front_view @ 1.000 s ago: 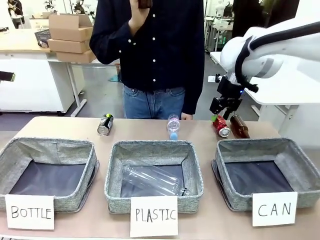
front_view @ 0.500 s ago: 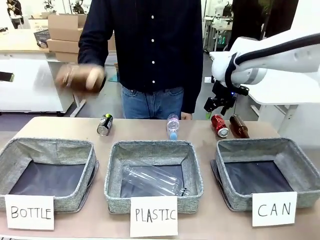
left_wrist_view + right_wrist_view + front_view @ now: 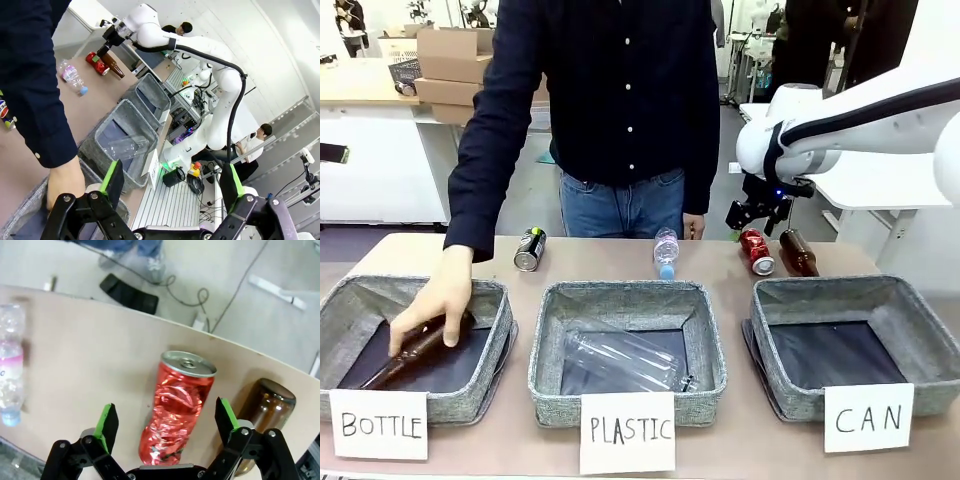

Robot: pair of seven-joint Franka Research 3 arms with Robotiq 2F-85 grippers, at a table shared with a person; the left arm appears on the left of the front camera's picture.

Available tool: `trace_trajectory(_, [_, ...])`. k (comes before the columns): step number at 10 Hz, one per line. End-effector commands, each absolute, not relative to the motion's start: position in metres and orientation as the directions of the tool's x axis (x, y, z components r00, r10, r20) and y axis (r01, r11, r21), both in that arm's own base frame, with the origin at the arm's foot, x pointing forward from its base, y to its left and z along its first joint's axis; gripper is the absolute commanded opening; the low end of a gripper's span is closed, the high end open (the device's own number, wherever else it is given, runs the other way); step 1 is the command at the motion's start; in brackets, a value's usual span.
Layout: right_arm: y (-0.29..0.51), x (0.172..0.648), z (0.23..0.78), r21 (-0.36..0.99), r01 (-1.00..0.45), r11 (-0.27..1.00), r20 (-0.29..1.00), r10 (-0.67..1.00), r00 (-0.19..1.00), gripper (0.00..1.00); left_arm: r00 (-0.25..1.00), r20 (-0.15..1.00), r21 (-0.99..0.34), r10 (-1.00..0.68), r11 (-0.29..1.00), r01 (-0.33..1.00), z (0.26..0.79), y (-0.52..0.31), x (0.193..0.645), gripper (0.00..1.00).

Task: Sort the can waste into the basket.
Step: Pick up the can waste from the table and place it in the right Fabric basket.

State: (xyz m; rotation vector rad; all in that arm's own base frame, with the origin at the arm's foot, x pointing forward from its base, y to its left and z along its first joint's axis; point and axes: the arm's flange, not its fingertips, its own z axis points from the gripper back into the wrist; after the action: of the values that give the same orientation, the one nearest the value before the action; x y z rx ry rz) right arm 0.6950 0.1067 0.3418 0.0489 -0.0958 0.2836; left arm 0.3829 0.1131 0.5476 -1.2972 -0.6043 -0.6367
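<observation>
Just beneath the right hand (image 3: 757, 214), its fingers spread apart and empty, the dented red can (image 3: 177, 400) lies on the bench (image 3: 90, 340). A brown bottle (image 3: 262, 405) lies just beside the can, crowding one finger's side; a clear plastic bottle (image 3: 10, 375) lies well off on the other. The CAN basket (image 3: 790, 395) sits near, the black can (image 3: 530, 249) far across. The left hand (image 3: 170, 180) is also spread wide, by a person's sleeve (image 3: 35, 100).
</observation>
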Motion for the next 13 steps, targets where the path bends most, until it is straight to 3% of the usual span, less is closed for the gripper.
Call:
trace_trajectory(1, [0.107, 0.705, 0.333, -0.022, -0.211, 0.977, 0.061, 0.212, 0.975, 1.0, 0.666, 0.742, -0.654, -0.078, 0.134, 0.744, 0.549, 0.111, 0.381, 1.0])
trace_trajectory(4, [0.106, 0.706, 0.306, 0.004, -0.184, 0.983, 0.006, 0.184, 0.983, 1.0, 0.666, 0.742, -0.654, -0.078, 0.134, 0.744, 0.549, 0.111, 0.381, 1.0])
trace_trajectory(8, [0.103, 0.704, 0.308, 0.014, -0.179, 0.984, 0.01, 0.179, 0.984, 1.0, 0.666, 0.742, -0.654, -0.078, 0.134, 0.744, 0.549, 0.111, 0.381, 1.0])
trace_trajectory(9, [0.103, 0.704, 0.308, 0.023, -0.173, 0.985, -0.003, 0.173, 0.985, 0.8, 0.666, 0.742, -0.654, -0.078, 0.134, 0.744, 0.549, 0.111, 0.381, 1.0])
trace_trajectory(10, [0.103, 0.704, 0.308, 0.024, -0.174, 0.984, -0.003, 0.174, 0.985, 0.8, 0.666, 0.742, -0.654, -0.078, 0.134, 0.744, 0.549, 0.111, 0.381, 1.0])
trace_trajectory(11, [0.103, 0.704, 0.308, 0.026, -0.173, 0.985, -0.001, 0.173, 0.985, 0.6, 0.666, 0.742, -0.654, -0.078, 0.134, 0.744, 0.549, 0.111, 0.381, 1.0])
trace_trajectory(12, [0.102, 0.703, 0.308, 0.029, -0.17, 0.985, 0.001, 0.17, 0.985, 0.75, 0.666, 0.742, -0.654, -0.078, 0.134, 0.744, 0.549, 0.111, 0.381, 1.0])
trace_trajectory(13, [0.102, 0.703, 0.309, 0.027, -0.169, 0.985, 0.003, 0.169, 0.986, 0.4, 0.666, 0.742, -0.654, -0.078, 0.134, 0.744, 0.549, 0.111, 0.381, 1.0])
